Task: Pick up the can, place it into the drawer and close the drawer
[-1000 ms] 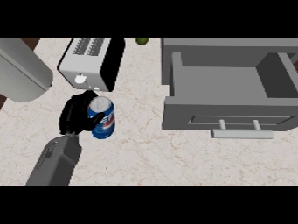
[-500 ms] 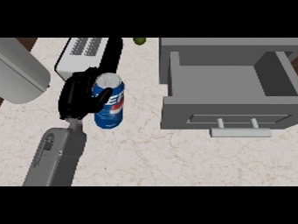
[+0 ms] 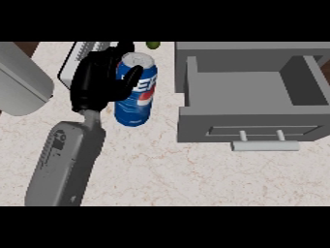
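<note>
Clearly, one robot hand (image 3: 99, 85) shows in the head view, at the left, so it is the left one; its black fingers (image 3: 130, 82) curl round a single blue can (image 3: 136, 92) and grip it. One grey forearm (image 3: 67, 162) runs from the view's lower edge up to that hand. The can stands nearly upright with its silver top towards the far side, and its base looks to be above the counter (image 3: 160, 174) rather than resting on it, though I cannot tell for sure. Behind the hand lies one white toaster (image 3: 82, 55), mostly hidden by the fingers. Just beyond the can's top sits one small green thing (image 3: 153, 45), too small to name. Right of the can, apart from it, is one grey drawer (image 3: 257, 97), pulled open, with one bar handle (image 3: 265, 144) on its front. At the left edge rests one large pale grey rounded body (image 3: 10, 80), partly over the counter.
</note>
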